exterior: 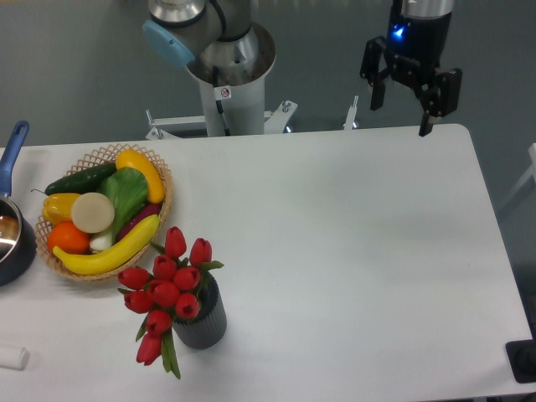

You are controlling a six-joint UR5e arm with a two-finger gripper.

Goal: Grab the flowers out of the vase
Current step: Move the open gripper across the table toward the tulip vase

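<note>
A bunch of red tulip flowers point(165, 289) with green stems stands in the small dark grey ribbed vase point(203, 322) near the table's front left. Some buds droop over the vase's left side. My gripper point(400, 119) hangs open over the far right edge of the table, well away from the flowers, with nothing between its fingers.
A wicker basket point(162, 219) of fruit and vegetables sits just behind and left of the vase. A dark pot with a blue handle point(12, 151) is at the left edge. A small white object point(12, 358) lies at the front left corner. The arm's base point(226, 75) stands behind the table.
</note>
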